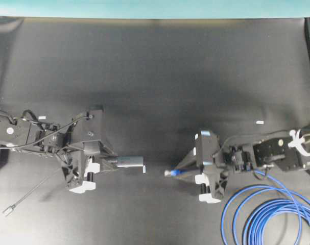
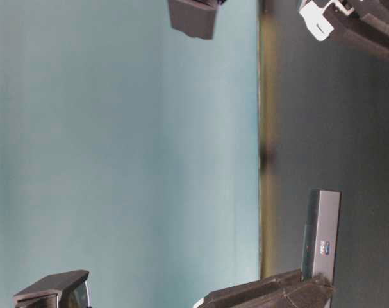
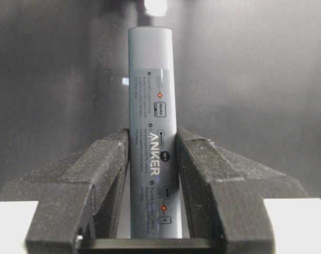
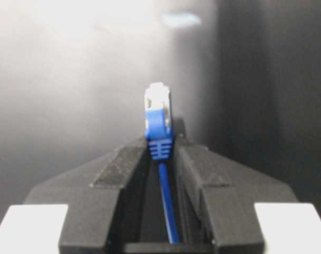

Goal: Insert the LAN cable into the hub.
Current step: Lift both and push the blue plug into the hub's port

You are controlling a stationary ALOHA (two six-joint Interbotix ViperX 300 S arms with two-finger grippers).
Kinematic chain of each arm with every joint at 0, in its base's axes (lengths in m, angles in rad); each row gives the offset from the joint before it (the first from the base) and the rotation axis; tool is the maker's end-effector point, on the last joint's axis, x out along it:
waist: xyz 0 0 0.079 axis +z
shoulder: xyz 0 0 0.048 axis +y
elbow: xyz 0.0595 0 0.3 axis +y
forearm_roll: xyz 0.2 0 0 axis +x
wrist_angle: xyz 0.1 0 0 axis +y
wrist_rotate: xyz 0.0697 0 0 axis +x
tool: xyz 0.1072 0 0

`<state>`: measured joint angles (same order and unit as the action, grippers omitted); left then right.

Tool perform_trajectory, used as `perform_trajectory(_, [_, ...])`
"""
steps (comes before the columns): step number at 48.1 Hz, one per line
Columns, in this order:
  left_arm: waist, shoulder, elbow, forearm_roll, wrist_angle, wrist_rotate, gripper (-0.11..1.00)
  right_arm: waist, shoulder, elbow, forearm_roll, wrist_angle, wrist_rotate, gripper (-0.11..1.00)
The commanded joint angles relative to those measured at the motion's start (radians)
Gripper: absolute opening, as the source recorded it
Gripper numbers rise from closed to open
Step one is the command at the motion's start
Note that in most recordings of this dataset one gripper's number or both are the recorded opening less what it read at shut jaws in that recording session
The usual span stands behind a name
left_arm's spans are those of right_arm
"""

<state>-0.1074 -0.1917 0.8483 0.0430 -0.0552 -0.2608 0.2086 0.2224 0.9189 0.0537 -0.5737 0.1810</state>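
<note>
My left gripper (image 1: 110,163) is shut on the hub (image 1: 130,162), a slim grey bar that sticks out to the right toward the other arm. In the left wrist view the hub (image 3: 152,121) stands clamped between both fingers of the gripper (image 3: 152,145), printed face showing. My right gripper (image 1: 188,169) is shut on the LAN cable just behind its plug (image 1: 172,173), which points left at the hub with a gap between them. In the right wrist view the plug (image 4: 158,114) juts past the gripper (image 4: 160,148). The cable's blue loops (image 1: 269,214) lie at the lower right.
The hub's thin grey cord (image 1: 34,190) trails down left to a small silvery plug (image 1: 9,209). A small white scrap (image 1: 259,122) lies on the dark mat at the right. In the table-level view the hub (image 2: 322,237) rises from the left gripper.
</note>
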Motion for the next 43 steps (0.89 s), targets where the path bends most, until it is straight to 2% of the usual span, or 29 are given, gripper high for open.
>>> perform_trajectory(1, [-0.003,-0.018,-0.023,0.003,-0.009,0.002,0.28,0.002,-0.005,0.008,0.029,-0.032,0.005,0.13])
perform_trajectory(6, [-0.006,-0.018,-0.041,0.003,0.008,0.020,0.28,0.002,-0.044,0.018,0.060,-0.034,0.005,0.13])
perform_trajectory(11, [-0.009,-0.018,-0.074,0.003,0.060,0.041,0.28,0.002,-0.110,0.012,0.069,0.002,0.005,0.13])
perform_trajectory(20, [-0.020,-0.005,-0.150,0.003,0.235,0.137,0.28,0.002,-0.209,-0.035,0.069,0.178,0.005,0.13])
perform_trajectory(27, [-0.017,0.020,-0.195,0.003,0.279,0.190,0.28,0.002,-0.219,-0.074,0.069,0.285,0.003,0.13])
perform_trajectory(43, [-0.014,0.080,-0.267,0.003,0.305,0.253,0.28,-0.005,-0.198,-0.124,0.069,0.299,-0.002,0.13])
